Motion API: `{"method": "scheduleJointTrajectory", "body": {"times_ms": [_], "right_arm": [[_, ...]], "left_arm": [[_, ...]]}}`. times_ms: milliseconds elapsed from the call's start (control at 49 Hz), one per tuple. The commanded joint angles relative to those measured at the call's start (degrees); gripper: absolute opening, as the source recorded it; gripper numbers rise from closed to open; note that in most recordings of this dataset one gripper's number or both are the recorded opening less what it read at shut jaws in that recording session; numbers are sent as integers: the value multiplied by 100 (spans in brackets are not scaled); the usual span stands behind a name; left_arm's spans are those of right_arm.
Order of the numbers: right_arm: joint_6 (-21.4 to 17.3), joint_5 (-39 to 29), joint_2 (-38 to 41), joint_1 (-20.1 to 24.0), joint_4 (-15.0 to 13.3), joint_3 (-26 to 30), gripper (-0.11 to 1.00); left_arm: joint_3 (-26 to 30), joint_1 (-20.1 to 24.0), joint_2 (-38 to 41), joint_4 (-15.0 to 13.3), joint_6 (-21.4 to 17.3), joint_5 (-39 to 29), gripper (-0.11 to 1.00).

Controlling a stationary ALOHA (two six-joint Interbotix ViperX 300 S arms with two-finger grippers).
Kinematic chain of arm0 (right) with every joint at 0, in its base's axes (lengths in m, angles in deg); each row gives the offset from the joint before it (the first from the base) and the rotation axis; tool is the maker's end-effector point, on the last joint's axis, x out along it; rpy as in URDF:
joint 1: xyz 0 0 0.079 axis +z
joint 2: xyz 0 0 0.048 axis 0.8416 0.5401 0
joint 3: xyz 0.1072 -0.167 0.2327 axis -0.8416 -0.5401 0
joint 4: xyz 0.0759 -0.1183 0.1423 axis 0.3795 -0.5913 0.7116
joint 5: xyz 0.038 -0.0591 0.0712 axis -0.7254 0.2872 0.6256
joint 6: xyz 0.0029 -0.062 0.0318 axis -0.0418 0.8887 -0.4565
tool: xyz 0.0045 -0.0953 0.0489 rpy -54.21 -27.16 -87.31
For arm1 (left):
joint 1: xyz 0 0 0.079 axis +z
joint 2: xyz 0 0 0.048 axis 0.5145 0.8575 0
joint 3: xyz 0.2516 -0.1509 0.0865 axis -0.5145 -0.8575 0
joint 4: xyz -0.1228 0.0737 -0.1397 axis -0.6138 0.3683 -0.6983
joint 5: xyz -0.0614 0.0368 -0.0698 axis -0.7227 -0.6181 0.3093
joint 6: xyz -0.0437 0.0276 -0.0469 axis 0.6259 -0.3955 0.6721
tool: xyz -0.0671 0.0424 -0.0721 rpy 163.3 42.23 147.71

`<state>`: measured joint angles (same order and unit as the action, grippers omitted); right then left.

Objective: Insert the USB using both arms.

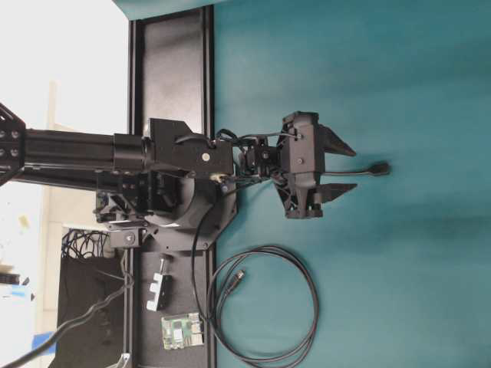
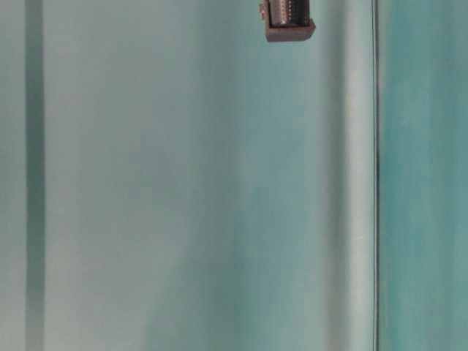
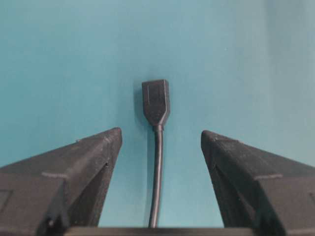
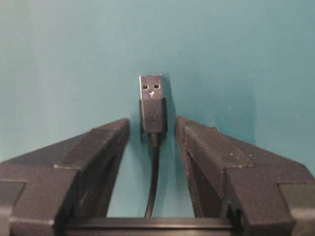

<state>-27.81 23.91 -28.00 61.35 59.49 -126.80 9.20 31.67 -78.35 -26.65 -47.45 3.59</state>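
**Two plugs, two open claws**

On the teal desk (image 1: 414,291), the overhead view shows one black arm (image 1: 176,157) reaching from the left, its claw (image 1: 345,169) spread wide with the two pointed fingers well apart. Just past the fingertips lies a small black plug (image 1: 378,169), its thin cable running back between the fingers toward the wrist.

From the left wrist view, the left claw (image 3: 161,135) stands wide open. The black socket end (image 3: 156,102) lies flat on the desk ahead of the fingertips, centred in the gap, touched by neither finger; its cable (image 3: 156,182) runs straight back under the camera.

From the right wrist view, the right claw (image 4: 152,125) is narrower but holds nothing: the USB (image 4: 151,104), silvery metal tip forward, lies on the desk with its black body level with the fingertips, a slim gap on each side.

Below the arm in the overhead view, a looped black cable (image 1: 307,307) with a silvery tip rests on the desk, and a small green circuit board (image 1: 182,331) sits on the dark base strip beside it.

The table-level view shows only blurred teal and a small dark piece at the top edge.
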Motion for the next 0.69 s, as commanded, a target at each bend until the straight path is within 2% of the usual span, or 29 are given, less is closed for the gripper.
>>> {"method": "scheduleJointTrajectory", "body": {"times_ms": [0,326,673], "right_arm": [[0,18,26,9,-26,97,54],[0,18,123,0,-26,70,49],[0,-501,114,88,-35,88,29]], "left_arm": [[114,9,-18,9,-88,62,80],[123,9,-9,9,-88,44,79],[123,9,-9,9,-97,-70,80]]}}
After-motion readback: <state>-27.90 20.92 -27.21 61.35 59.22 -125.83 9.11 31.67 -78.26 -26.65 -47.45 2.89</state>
